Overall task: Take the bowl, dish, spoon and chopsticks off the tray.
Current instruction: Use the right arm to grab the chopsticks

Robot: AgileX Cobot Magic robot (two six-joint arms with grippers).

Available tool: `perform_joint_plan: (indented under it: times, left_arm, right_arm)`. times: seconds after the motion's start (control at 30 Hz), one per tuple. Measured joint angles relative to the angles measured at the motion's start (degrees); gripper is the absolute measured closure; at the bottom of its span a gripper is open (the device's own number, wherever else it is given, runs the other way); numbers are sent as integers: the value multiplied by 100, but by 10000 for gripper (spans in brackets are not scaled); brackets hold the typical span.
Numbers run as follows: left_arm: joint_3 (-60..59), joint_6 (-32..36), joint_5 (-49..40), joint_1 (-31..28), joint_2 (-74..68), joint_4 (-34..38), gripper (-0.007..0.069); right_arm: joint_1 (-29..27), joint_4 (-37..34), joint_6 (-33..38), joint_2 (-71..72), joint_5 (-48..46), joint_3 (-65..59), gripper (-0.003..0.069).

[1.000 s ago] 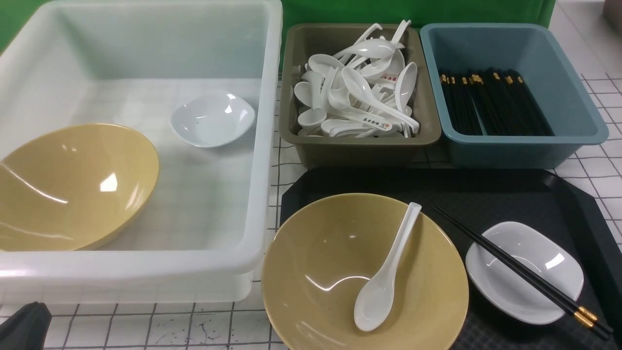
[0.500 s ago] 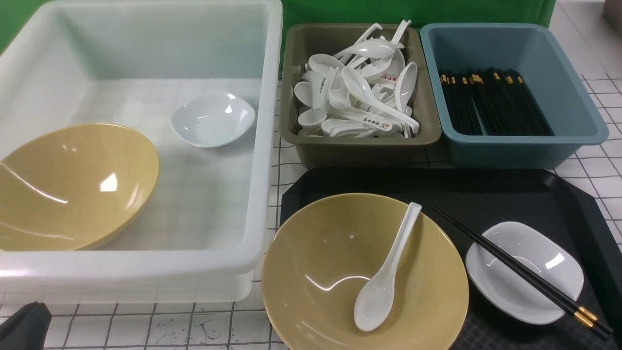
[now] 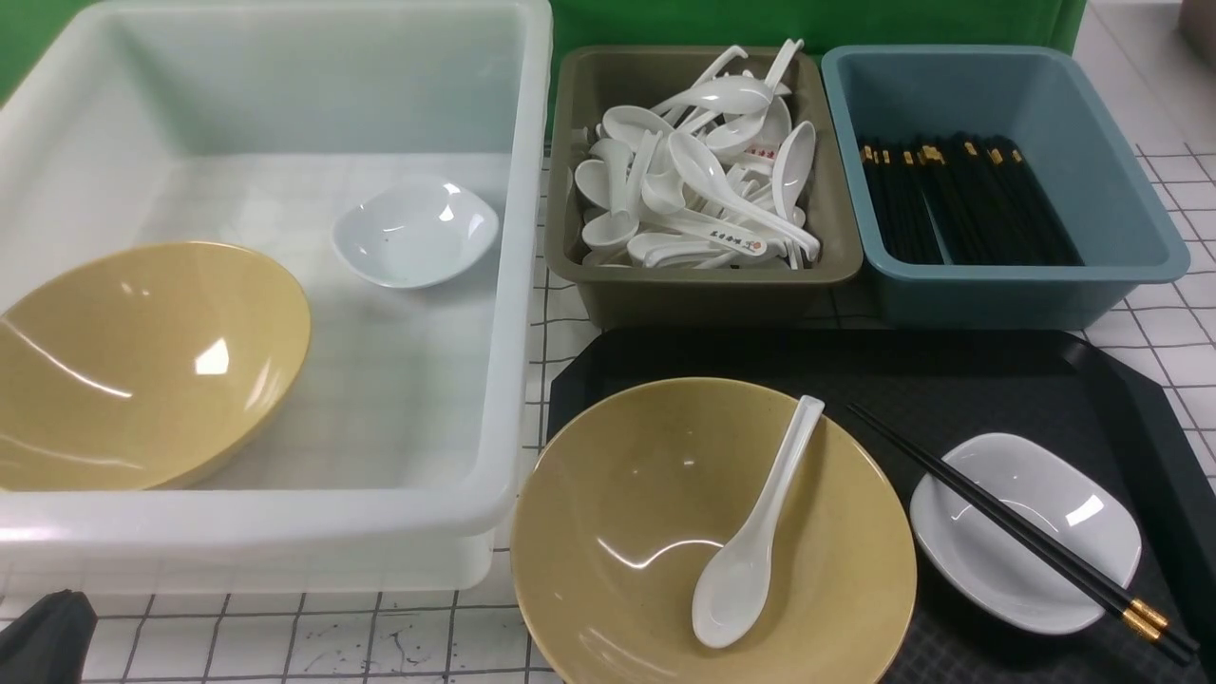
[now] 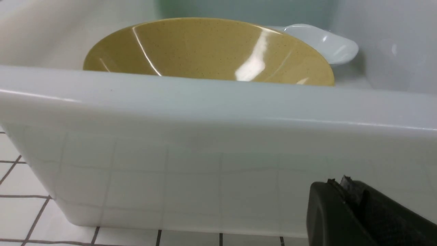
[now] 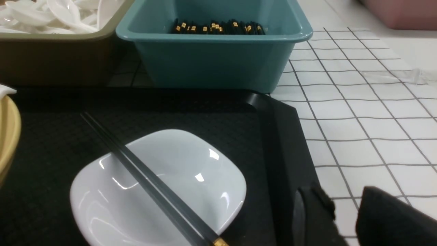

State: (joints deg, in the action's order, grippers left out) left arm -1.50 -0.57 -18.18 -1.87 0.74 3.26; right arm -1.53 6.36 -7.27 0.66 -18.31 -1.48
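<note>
Now, spoon (image 3: 750, 541) resting in bowl (image 3: 617, 532) on tray (image 3: 950, 380), chopsticks (image 3: 1007, 524) lying across dish (image 3: 1064, 494)

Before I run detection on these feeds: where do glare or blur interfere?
Front view: sharp, with white glare patches inside the bowl and on the dish. Left wrist view: slightly soft, bright streaks across the other tan bowl. Right wrist view: dish sharp, right gripper blurred at the edge.

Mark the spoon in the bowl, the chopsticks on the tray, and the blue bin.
spoon (image 3: 768, 518): front view, lower handle.
chopsticks (image 3: 1016, 532): front view, middle of the shafts.
blue bin (image 3: 1007, 299): front view, near outer wall.
</note>
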Motion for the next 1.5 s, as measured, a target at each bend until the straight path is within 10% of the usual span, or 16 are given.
perform_joint_plan:
  times: [0.37,0.53,0.73,1.1,1.27,1.5]
  left_arm:
    - [0,-467,172,0,0,1592,638]
    - [0,-1730,337,0,0,4634,638]
    - [0,-1826,425,0,0,5628,638]
    - [1101,301,-343,0,-10,5368,638]
    - [2748,1206,-1539,0,-1258,3822,638]
    - [4851,1312,-3821,0,-3532,1631,638]
  right_arm:
    - [0,-231,-964,0,11,0,421]
    - [0,-1220,-4578,0,24,0,421]
    - [0,-1318,-5509,0,6,0,421]
    - [749,-1666,-2796,-39,-331,914,459]
    - [1521,-1477,-743,-1385,-1463,2712,614]
    - [1725,-1267,1167,-3634,-3678,4710,624]
